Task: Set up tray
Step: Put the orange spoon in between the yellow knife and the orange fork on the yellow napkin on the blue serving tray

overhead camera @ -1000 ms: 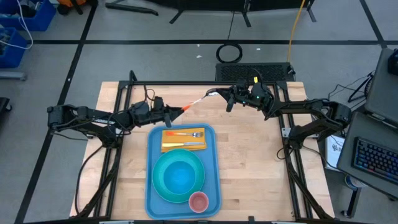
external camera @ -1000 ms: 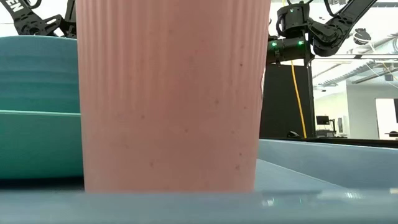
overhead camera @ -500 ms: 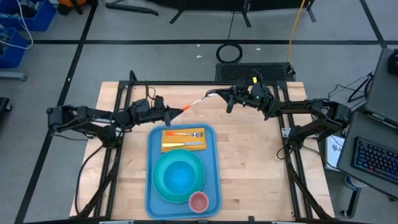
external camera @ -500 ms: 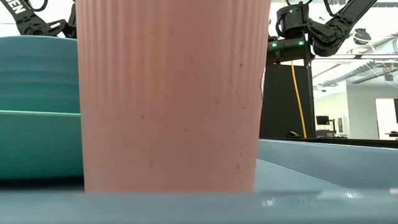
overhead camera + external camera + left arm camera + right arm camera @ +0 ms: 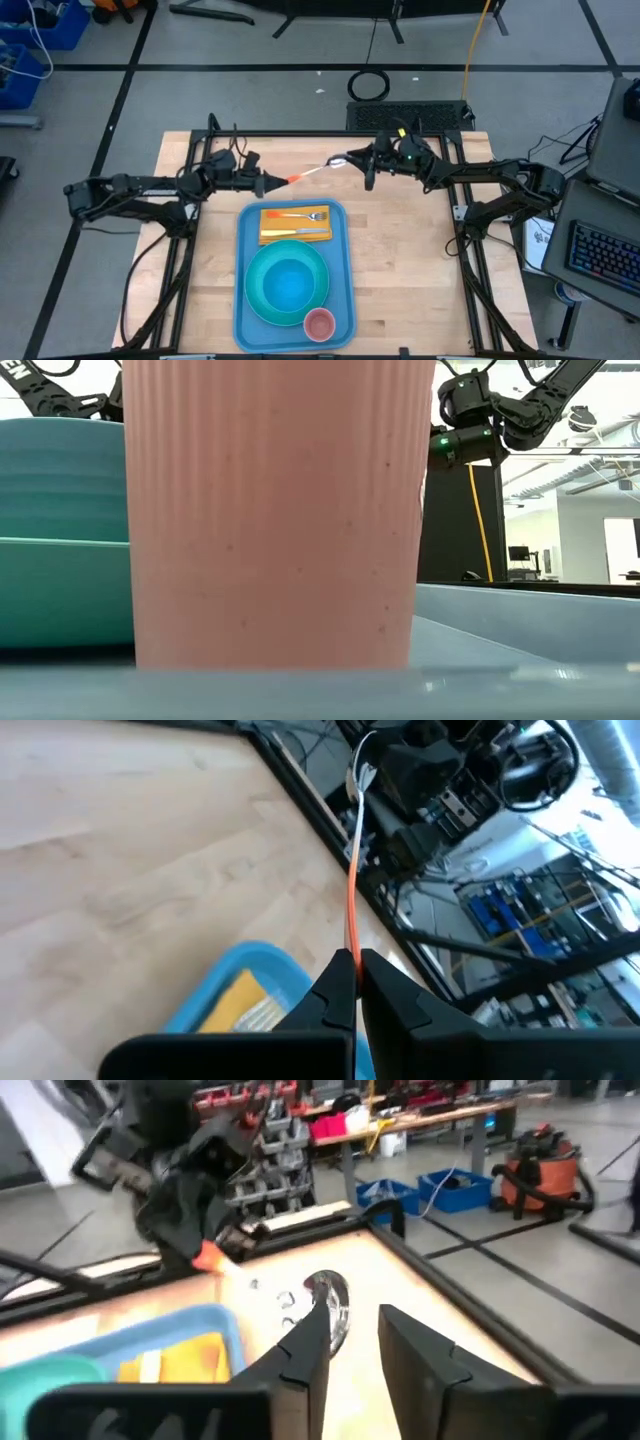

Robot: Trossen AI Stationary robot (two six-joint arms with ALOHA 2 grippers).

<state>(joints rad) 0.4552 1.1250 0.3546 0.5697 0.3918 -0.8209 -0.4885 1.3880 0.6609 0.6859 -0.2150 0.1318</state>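
A spoon (image 5: pixel 315 169) with an orange handle and a metal bowl hangs level above the table's far part, beyond the light-blue tray (image 5: pixel 240 290). My left gripper (image 5: pixel 268 182) is shut on its handle. My right gripper (image 5: pixel 352 1330) stands open at the bowl end. The bowl (image 5: pixel 329 1298) shows between its two fingers. On the tray lie a yellow napkin (image 5: pixel 285 235) with a fork (image 5: pixel 297 215), a turquoise plate (image 5: pixel 288 282) and a pink cup (image 5: pixel 319 324). My left gripper pinches the free end of the spoon's orange handle (image 5: pixel 349 942) between its two fingers. The fingers come nearly level from the table's left and lie along the spoon. The spoon sticks straight out past the fingertips, lifted clear of the table. My right gripper: whether a finger (image 5: pixel 312 1330) touches the bowl, I cannot tell.
The pink cup (image 5: pixel 275 510) fills the low view, with the plate (image 5: pixel 60 490) to its left and the tray's rim (image 5: pixel 520 610) to its right. Bare wood lies on both sides of the tray. Black frame rails (image 5: pixel 300 138) run along the table's far edge.
My left gripper has drawn a little toward the table's left and near edges, with the spoon's handle in it. The spoon has shifted left with it, and its bowl now stands between the fingers of my right gripper. My right wrist has rolled somewhat.
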